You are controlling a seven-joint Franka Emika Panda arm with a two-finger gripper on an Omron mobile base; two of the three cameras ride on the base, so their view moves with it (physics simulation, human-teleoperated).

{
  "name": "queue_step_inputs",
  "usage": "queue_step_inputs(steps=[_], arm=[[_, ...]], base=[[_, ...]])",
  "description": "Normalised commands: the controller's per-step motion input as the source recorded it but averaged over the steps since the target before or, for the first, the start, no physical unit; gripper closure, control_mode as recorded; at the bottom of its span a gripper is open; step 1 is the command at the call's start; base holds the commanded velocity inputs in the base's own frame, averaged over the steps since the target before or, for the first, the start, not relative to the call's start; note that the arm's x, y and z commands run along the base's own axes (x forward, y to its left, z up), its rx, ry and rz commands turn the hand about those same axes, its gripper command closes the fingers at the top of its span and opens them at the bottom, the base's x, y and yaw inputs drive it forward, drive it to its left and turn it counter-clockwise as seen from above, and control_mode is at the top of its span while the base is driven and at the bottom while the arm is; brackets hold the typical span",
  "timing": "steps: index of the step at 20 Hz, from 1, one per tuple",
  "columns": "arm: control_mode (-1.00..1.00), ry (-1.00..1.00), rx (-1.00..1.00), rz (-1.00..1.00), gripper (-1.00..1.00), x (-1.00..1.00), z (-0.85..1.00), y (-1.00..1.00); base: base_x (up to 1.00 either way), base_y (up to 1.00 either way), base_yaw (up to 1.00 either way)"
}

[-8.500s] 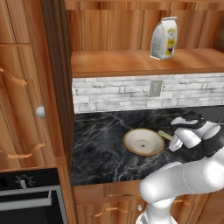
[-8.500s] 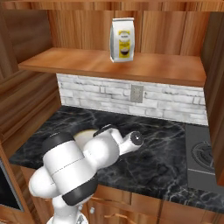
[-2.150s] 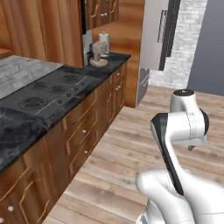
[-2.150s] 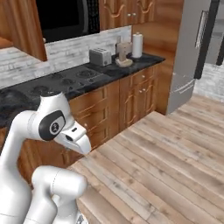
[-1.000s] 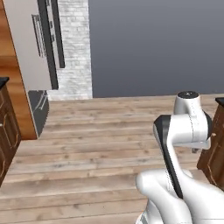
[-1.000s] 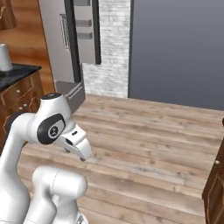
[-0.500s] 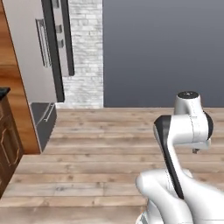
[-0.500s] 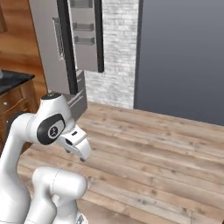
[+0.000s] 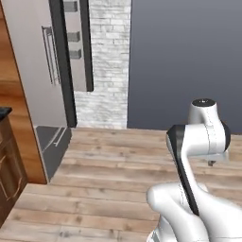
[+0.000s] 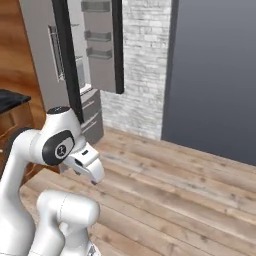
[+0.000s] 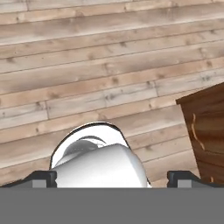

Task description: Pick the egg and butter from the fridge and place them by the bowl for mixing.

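The fridge [image 9: 45, 90] stands at the left side of the room, next to a white brick wall [image 9: 111, 61]. One of its doors [image 10: 102, 45] is swung open and I see it edge-on, with pale grey bins on its inner side. A long silver bar handle [image 9: 49, 54] runs down the grey front, and the lower drawer [image 9: 52, 142] sits shut above the wooden floor [image 9: 118, 160]. From where I stand, the inside shelves are mostly hidden, so I cannot tell where the egg and the butter are.

The arm is folded close over its base, well apart from the fridge. The gripper [image 10: 93, 176] hangs low and points down toward the floor planks. In the hand view its two dark fingertips [image 11: 41, 178] sit far apart at the two sides, so the jaws stand wide and there is nothing between them. A corner of a brown wooden cabinet [image 11: 205, 131] shows at the right of that view.
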Motion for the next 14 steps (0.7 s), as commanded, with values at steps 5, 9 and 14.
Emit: queue_step_inputs(steps=[5, 9, 14], arm=[[1.00, 0.00, 0.00, 0.00, -1.00, 0.00, 0.00, 0.00], [1.00, 0.00, 0.00, 0.00, -1.00, 0.00, 0.00, 0.00], [1.00, 0.00, 0.00, 0.00, -1.00, 0.00, 0.00, 0.00]], base=[[0.87, -0.23, 0.28], [0.50, -0.23, 0.53], [0.40, -0.36, 0.63]])
